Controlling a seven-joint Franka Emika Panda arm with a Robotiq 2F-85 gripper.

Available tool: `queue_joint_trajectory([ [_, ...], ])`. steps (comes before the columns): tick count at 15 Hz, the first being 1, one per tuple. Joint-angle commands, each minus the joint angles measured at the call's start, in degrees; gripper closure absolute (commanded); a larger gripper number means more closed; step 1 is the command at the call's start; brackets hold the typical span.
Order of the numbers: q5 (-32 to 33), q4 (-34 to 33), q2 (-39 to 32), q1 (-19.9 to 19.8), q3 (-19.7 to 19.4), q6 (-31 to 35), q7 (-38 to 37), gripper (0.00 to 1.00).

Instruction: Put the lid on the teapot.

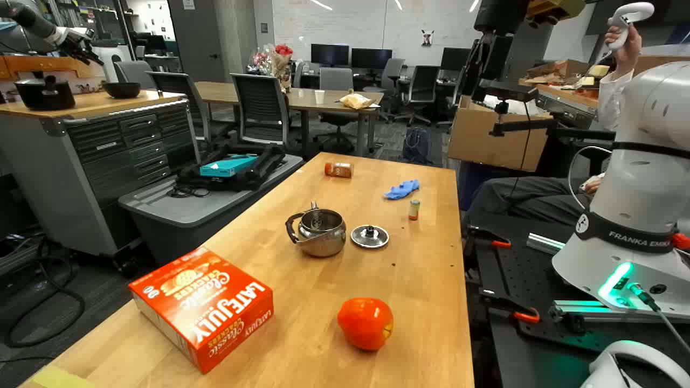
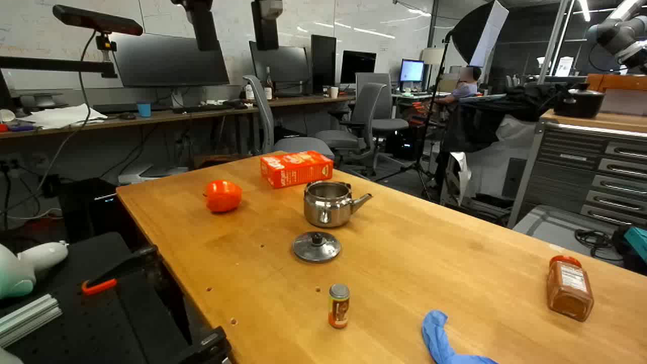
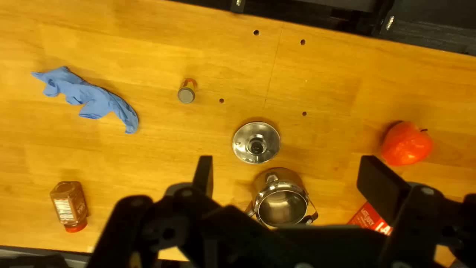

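In an exterior view, the lid (image 1: pixel 370 240) lay knob up just beside the teapot (image 1: pixel 326 243). In an exterior view, it lay between the teapot and a small shaker (image 2: pixel 338 306). In the wrist view, my pincer (image 3: pixel 292 178) gaped, fingers (image 3: pixel 203 175) well apart, clear of the teapot.

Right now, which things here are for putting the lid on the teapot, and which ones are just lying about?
For the job:
lid, off the pot
teapot, open on top
hand, open

Just lying about:
cracker box
orange-red fruit or vegetable
blue glove
little jar, standing up
bigger jar, on its side
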State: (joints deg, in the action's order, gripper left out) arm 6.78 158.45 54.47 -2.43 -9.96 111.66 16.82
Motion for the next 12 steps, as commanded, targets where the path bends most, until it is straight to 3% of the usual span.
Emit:
queue_joint_trajectory([
  [1,0.01,-0.13,-0.02,0.08,-0.02,-0.15,-0.06,0.00],
  [12,-0.15,-0.13,-0.41,0.23,-0.04,0.68,-0.19,0.00],
])
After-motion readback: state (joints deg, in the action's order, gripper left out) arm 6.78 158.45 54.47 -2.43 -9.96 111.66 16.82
